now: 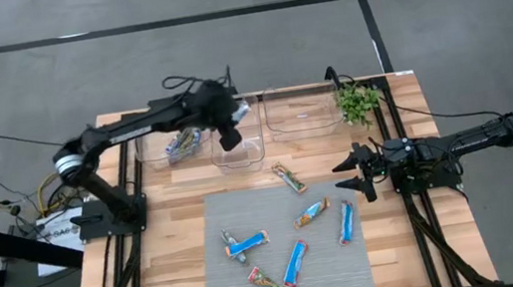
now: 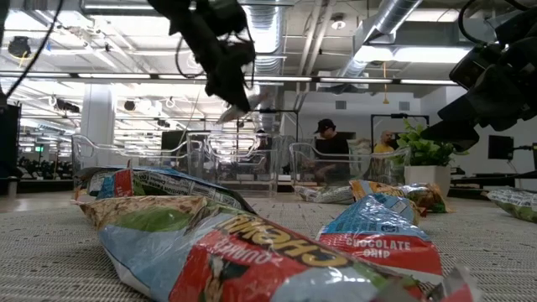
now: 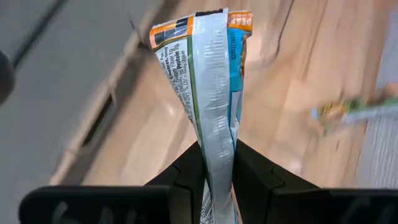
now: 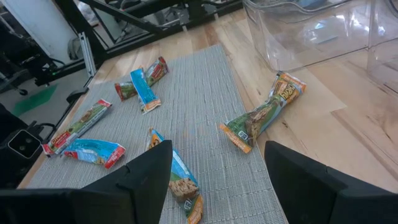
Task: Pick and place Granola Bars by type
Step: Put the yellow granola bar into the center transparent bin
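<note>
Left gripper (image 3: pixel 217 177): we saw it reaching over the far bins (image 1: pixel 238 152), clamped on a granola bar (image 3: pixel 208 81).
Right gripper (image 1: pixel 356 173): we saw it spread wide, low beside the mat (image 1: pixel 246 210).

One silver-blue bar (image 3: pixel 214 93) with an orange end hangs pinched upright at centre frame in the left wrist view; seven more granola bars (image 1: pixel 293 262) lie flat and scattered across the lower centre of the high view; others (image 1: pixel 181 146) sit heaped at upper left.
</note>
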